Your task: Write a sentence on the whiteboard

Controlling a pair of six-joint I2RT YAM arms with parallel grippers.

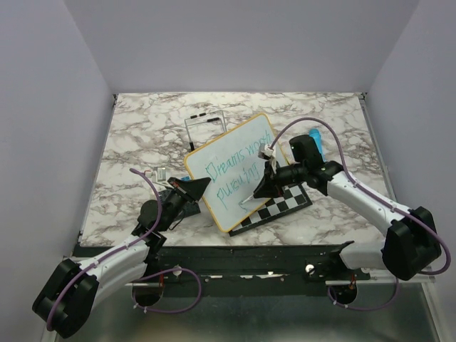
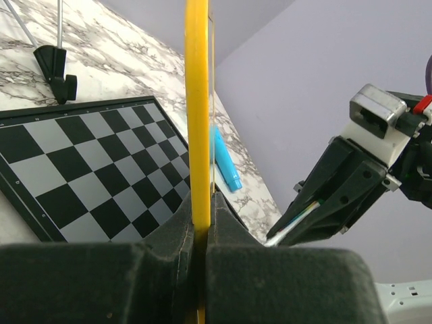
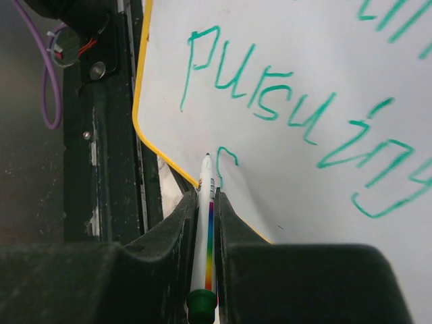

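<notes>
A: Two lines of the sentence (image 3: 290,115) done, third barely begun. Right end effector (image 3: 206,202) clamped on the marker (image 3: 208,243), tip at the whiteboard (image 1: 221,208).
B: Yep, left end effector (image 2: 200,226) pinches its yellow edge, tilted above the chessboard (image 1: 281,206).

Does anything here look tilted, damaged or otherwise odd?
The yellow-framed white whiteboard stands tilted, not flat: the left gripper clamps its edge, and it partly covers the black-and-white checkered chessboard. Nothing looks spilled or damaged.
</notes>
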